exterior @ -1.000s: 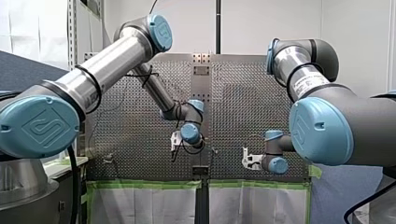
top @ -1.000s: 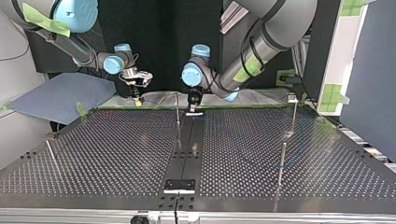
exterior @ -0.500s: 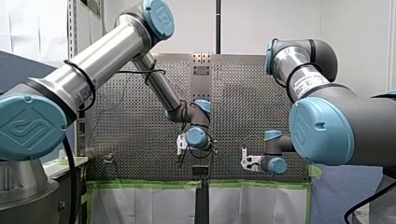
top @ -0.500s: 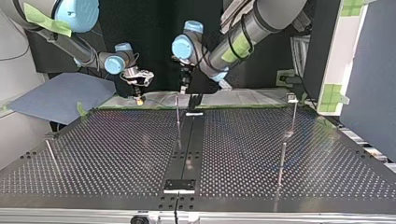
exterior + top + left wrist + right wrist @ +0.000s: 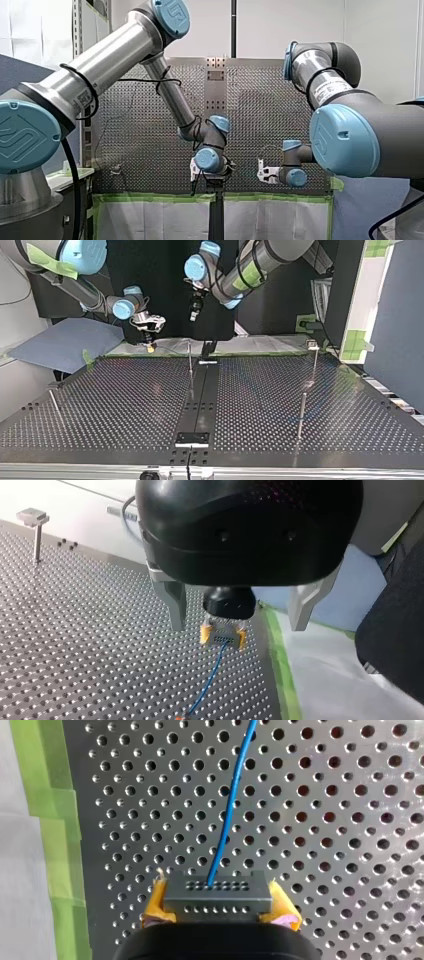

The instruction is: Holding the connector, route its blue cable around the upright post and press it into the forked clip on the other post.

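My right gripper [image 5: 220,909] is shut on the grey connector [image 5: 218,895], yellow pads [image 5: 156,905] on either side of it, low over the perforated table [image 5: 350,820]. The blue cable [image 5: 227,815] runs from the connector across the table. In the top view this gripper [image 5: 149,342] hangs at the far edge, left of a thin upright post [image 5: 190,360]. A post with a block head [image 5: 312,345] stands at the far right. My left gripper [image 5: 240,612] is open with nothing between its metal fingers [image 5: 175,607]; it looks from above at the connector [image 5: 222,637] and cable [image 5: 210,675]. It hangs high in the top view [image 5: 193,310].
Green tape [image 5: 280,660] and white sheeting edge the table beside the connector. More thin posts stand at the top view's right [image 5: 301,415] and left [image 5: 54,402]. A black strip [image 5: 200,400] with a bracket runs down the table's middle. A blue-grey mat [image 5: 60,342] lies off the table.
My left arm has lowered its gripper slightly from near the middle post and carried it up and slightly left in the top view. My right gripper and the connector have stayed put.
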### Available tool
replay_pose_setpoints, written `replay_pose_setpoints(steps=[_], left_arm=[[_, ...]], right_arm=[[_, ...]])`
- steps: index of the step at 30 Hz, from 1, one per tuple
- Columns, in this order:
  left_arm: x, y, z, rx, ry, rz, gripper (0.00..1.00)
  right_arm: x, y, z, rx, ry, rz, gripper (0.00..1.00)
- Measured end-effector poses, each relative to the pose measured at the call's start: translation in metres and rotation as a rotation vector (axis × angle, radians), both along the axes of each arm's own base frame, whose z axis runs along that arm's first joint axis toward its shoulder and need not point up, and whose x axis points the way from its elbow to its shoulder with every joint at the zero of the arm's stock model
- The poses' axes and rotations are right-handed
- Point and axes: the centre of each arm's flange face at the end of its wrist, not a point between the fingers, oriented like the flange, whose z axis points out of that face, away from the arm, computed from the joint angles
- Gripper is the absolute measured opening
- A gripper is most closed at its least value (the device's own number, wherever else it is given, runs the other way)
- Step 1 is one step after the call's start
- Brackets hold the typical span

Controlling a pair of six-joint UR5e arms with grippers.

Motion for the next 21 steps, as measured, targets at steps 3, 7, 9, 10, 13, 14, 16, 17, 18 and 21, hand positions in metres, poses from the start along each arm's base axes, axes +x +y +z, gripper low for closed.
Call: replay_pose_setpoints(steps=[3,7,9,10,13,14,16,17,18,21], left_arm=[[-0.006,0.005,-0.006,-0.003,0.003,-0.008,1.00],[-0.012,0.014,-0.013,-0.005,0.009,-0.003,1.00],[-0.016,0.021,-0.017,0.000,0.019,0.007,1.00],[-0.018,0.024,-0.019,0.005,0.024,0.013,1.00],[-0.025,0.037,-0.027,0.027,0.042,0.033,1.00],[-0.027,0.042,-0.029,0.036,0.047,0.043,1.00],[-0.029,0.047,-0.031,0.044,0.051,0.056,1.00],[-0.029,0.049,-0.032,0.047,0.052,0.062,1.00],[-0.028,0.051,-0.033,0.049,0.053,0.066,1.00],[-0.026,0.054,-0.033,0.052,0.053,0.080,1.00]], right_arm=[[0.000,0.000,0.000,-0.001,-0.001,0.000,0.00],[0.000,0.000,0.000,-0.002,-0.001,0.001,0.00],[0.001,0.000,0.000,-0.002,-0.001,0.001,0.00],[0.001,0.000,0.000,-0.002,-0.001,0.001,0.00],[0.001,0.000,0.000,-0.001,-0.001,0.001,0.00],[0.001,0.000,0.000,-0.001,-0.001,0.001,0.00],[0.001,0.000,0.000,-0.001,-0.002,0.000,0.00],[0.000,0.000,0.000,-0.001,-0.002,0.000,0.00],[0.001,0.000,0.000,-0.001,-0.002,0.001,0.00],[0.001,0.000,0.000,-0.001,-0.002,0.001,0.00]])
